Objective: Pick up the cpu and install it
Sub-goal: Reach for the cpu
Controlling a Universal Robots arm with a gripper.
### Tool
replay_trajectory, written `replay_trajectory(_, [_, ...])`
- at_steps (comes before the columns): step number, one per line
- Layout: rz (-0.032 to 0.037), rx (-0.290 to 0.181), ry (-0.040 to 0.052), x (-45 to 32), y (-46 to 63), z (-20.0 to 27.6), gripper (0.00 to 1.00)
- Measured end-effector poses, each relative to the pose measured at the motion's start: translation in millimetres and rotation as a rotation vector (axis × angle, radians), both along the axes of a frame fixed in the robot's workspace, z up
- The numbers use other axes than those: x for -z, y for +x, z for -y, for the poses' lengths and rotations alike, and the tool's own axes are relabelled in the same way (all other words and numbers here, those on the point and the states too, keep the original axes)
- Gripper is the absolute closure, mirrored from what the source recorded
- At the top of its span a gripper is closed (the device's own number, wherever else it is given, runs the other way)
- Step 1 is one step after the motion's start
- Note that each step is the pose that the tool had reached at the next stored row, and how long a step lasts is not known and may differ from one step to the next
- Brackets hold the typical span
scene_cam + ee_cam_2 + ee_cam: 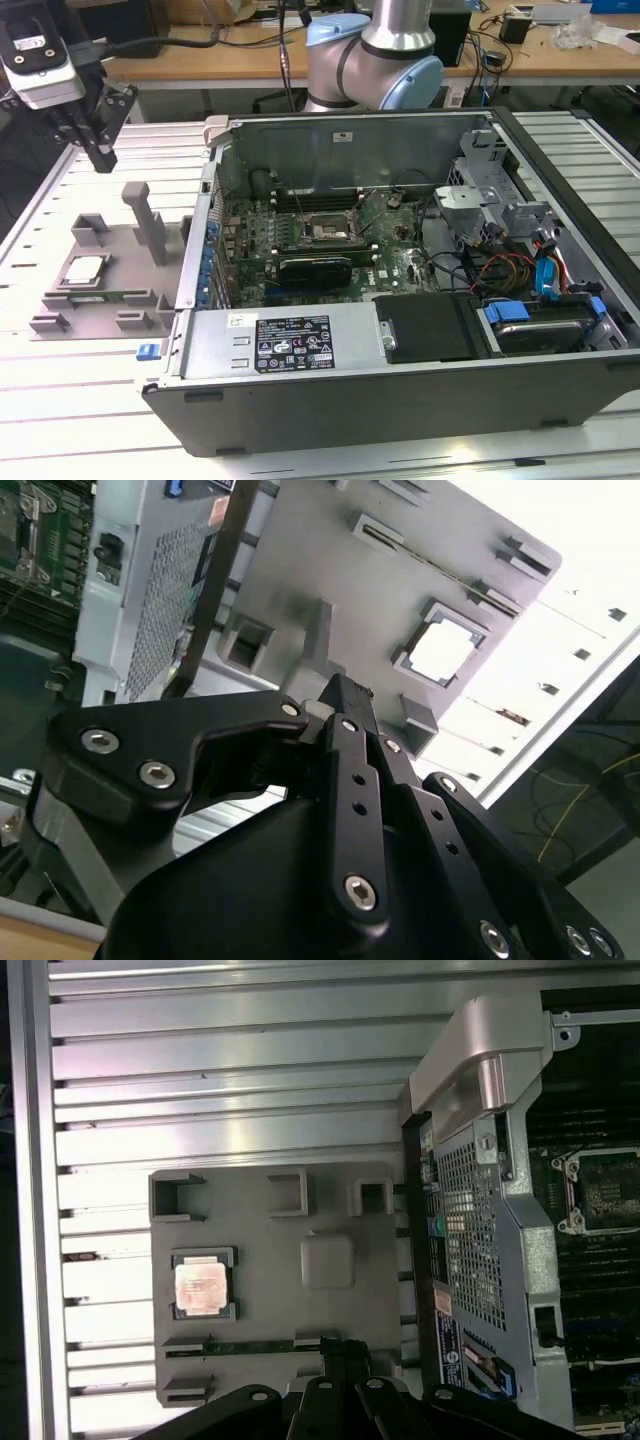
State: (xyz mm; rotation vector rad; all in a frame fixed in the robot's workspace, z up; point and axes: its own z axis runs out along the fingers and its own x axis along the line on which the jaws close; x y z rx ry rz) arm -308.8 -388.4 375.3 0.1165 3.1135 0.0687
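The cpu [83,270] lies flat in a square recess of a grey holder plate [130,290] on the table, at the exterior view's left of the open computer case [400,300]. It also shows in both wrist views, as a bright square [440,650] and with a silver top [203,1285]. My gripper [102,158] hangs high above the plate's far end, shut with nothing between its fingers [345,705]. Its tips [338,1348] are well apart from the cpu. The dark socket frame [325,228] sits on the motherboard inside the case, also visible in the first wrist view [605,1190].
An upright grey post [150,220] and small brackets rise from the holder plate. A black expansion card [315,268] lies just in front of the socket. Cables and a drive cage [500,230] fill the case's right side. Slatted aluminium table [70,400] surrounds everything.
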Motion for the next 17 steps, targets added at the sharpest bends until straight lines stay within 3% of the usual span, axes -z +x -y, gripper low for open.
replay_trajectory(5, [0.0000, 0.000, -0.0001, 9.8, -18.4, -5.6, 0.89])
replay_trajectory(17, [0.0000, 0.000, -0.0001, 32.9, -39.7, -7.2, 0.89])
